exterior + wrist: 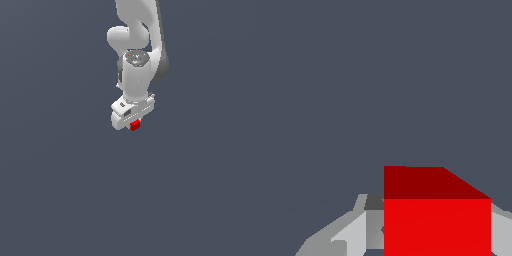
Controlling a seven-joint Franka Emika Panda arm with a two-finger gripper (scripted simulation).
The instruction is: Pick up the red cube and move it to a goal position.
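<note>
While the white arm hangs down from the twelve o'clock edge of the exterior view, its end effector sits a little above the middle of that view with the red cube tucked at its lower edge, toward five o'clock of the white housing. From the wrist view the red cube fills the space right at the fingers, with pale finger surfaces showing on both sides of it, so I judge the end effector to be closed on the cube, open only as far as the cube's width allows. Holding the cube between the fingers this way fits the carrying part of the task: a block pinched on two opposite flat faces should stay square and not twist while the arm travels. Whether the cube is lifted off the surface or resting on it cannot be told, since no shadow or edge gives height. No goal marker shows in either view, so how far remains to go is unclear. Beneath everything lies a flat, featureless slate-grey surface, with no walls or other objects in sight.
</note>
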